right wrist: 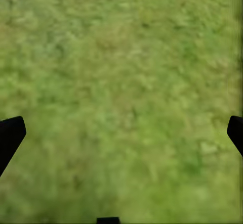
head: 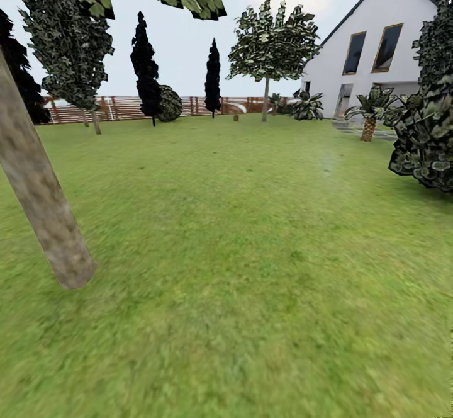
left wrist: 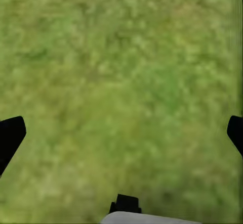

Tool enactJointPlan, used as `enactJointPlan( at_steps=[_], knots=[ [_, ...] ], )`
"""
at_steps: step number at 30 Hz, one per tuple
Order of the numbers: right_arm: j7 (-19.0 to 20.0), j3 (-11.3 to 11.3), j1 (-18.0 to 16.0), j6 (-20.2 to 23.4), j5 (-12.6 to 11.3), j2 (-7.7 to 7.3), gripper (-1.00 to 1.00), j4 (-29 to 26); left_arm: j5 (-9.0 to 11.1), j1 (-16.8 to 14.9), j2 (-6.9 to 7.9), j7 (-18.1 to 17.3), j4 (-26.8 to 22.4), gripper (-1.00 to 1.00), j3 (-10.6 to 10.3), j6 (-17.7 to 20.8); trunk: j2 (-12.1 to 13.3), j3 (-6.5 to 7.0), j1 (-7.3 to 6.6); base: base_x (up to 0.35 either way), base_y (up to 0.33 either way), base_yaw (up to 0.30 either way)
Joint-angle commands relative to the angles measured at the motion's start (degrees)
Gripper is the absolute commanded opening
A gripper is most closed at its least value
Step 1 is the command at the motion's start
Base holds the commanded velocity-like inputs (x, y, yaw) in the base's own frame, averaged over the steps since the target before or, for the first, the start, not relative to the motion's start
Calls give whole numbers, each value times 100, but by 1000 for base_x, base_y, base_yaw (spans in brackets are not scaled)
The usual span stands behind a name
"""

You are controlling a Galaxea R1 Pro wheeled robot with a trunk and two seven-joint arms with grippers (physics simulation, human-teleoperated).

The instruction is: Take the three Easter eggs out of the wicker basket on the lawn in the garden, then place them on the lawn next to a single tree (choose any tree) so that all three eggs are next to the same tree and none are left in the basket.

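A small brown object (head: pixel 236 117), too distant to identify, sits on the wide green grass lawn (head: pixel 251 248) before the brown slatted wooden fence (head: pixel 119 107). A thick pale grey-brown tree trunk (head: pixel 38 191) leans nearby, left. Left gripper (left wrist: pixel 121 133) and right gripper (right wrist: pixel 121 133) hang spread wide over grass, empty.

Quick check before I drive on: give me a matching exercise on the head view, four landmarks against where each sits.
Things:
1. pale trunk
2. white house
3. slat fence
4. small palm

Places:
A. upper right
B. near, far left, leaning
C. by the house, right of centre
D. along the far edge of the lawn

Pairs: 1-B, 2-A, 3-D, 4-C
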Motion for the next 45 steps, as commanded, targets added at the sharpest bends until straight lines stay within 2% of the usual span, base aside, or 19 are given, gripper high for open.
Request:
enactJointPlan(
  at_steps=[1, 8, 31, 45],
  knots=[
    [-18, 6, -4, -7, 5, 0, 100, 5, -7, 0, -2, 1, -2, 100, 12, -13, -3, -5, 4, 339, 0, -273],
    [-18, 4, -6, 3, 5, 8, 100, -3, -7, 0, -2, 1, -2, 100, 12, -18, -3, -5, 4, 339, 0, -145],
    [-23, -3, -4, 1, 5, 9, 100, 5, -7, 0, 7, 1, -2, 100, 13, -40, -3, -5, 4, 339, 1, -2],
    [-18, 6, -3, 6, 5, 9, 100, 5, -7, 0, 14, 1, -1, 100, 15, -48, -3, -5, 4, 339, 91, 0]
  ],
)
